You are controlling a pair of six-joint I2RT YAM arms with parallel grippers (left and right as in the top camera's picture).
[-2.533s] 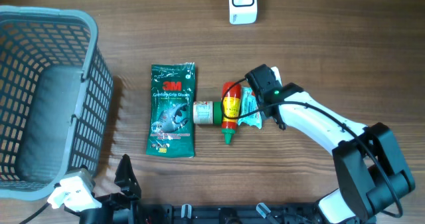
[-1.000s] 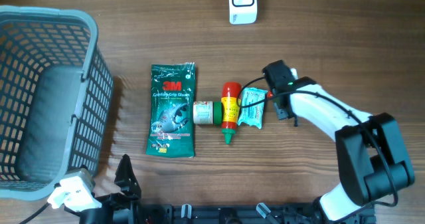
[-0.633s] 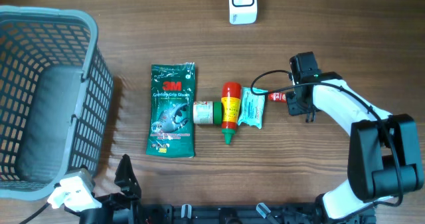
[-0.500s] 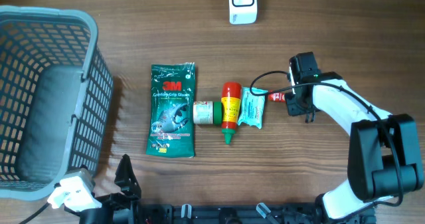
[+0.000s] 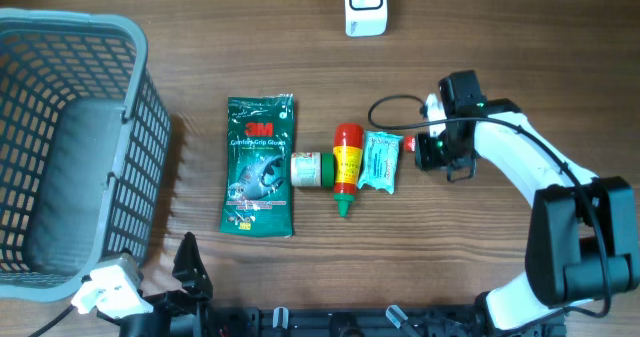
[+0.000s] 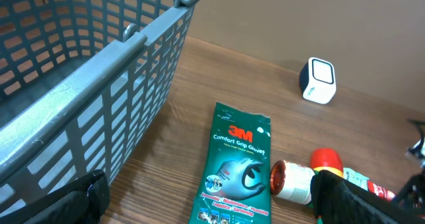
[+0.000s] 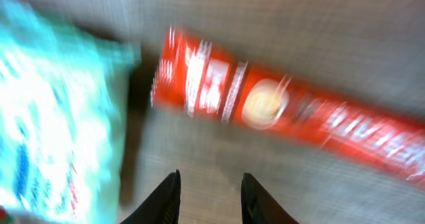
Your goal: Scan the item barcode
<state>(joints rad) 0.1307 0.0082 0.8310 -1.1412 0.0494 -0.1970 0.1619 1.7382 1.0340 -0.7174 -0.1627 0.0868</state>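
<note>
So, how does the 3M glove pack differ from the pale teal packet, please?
The 3M glove pack is dark green; the teal packet is pale. The 3M glove pack is clearly larger than the teal packet. The 3M glove pack sits beside the small jar, the teal packet beside the red bottle. Both lie flat on the table.

One basket (image 5: 150,167); one glove pack (image 5: 259,165); one small white bottle (image 5: 308,169); one red bottle (image 5: 347,167); one teal packet (image 5: 379,163); one red sachet (image 7: 285,117); one scanner (image 5: 365,2).
</note>
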